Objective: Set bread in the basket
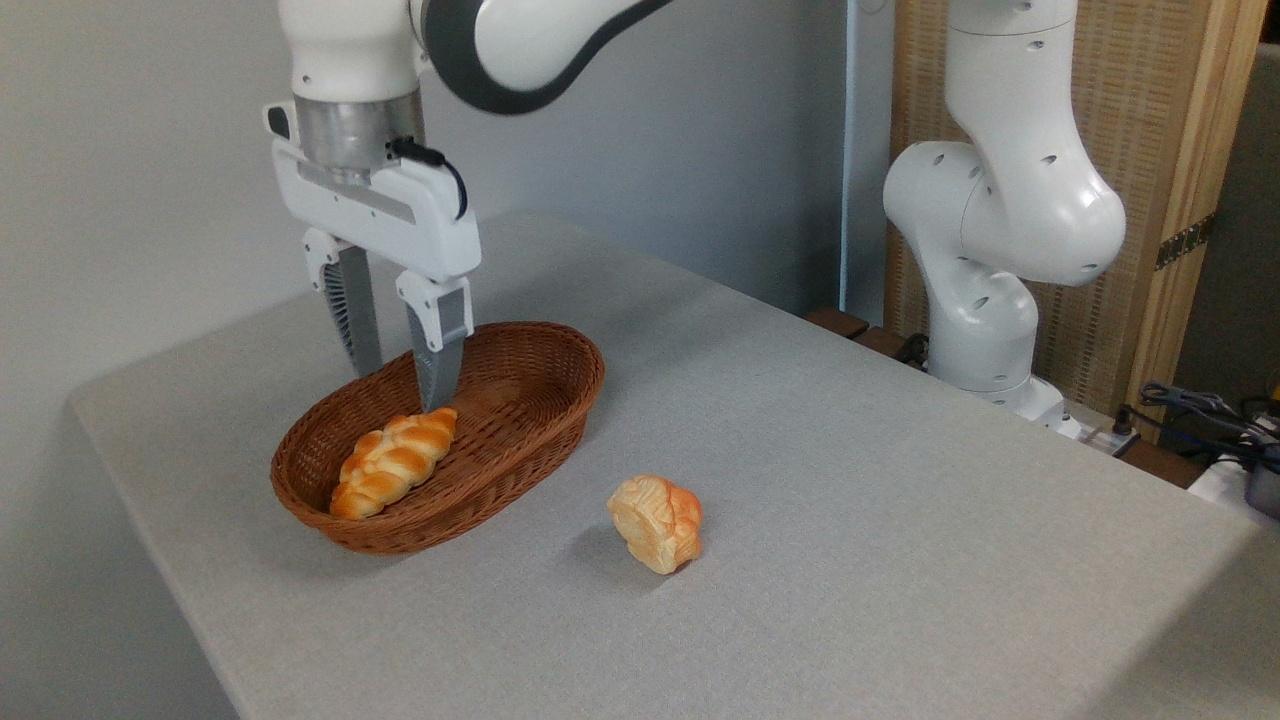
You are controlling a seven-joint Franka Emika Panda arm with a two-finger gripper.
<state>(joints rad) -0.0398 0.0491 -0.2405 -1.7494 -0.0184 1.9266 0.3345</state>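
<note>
The braided bread loaf lies inside the oval wicker basket, resting lengthwise along the near-left part of the floor, its blunt end toward the rim and its pointed end toward the middle. The gripper hangs straight down over the basket's back-left part with its jaws parted and nothing between them; the right-hand finger's tip lines up with the loaf's pointed end from this angle, though I cannot tell whether it touches the crust or stands clear of it. Judged from how things lie, the placing is done and the step in hand is the retreat. To do it well, the arm should swing away with the jaws kept apart and both fingertips clear above the braided rim; any sideways move while the fingers are low could catch the rim and drag or tip the light basket, or nudge the loaf up the sloping side. The loaf does not cling to a finger pad. The rounded bun lies on the grey table, well apart to the right, and needs no attention.
</note>
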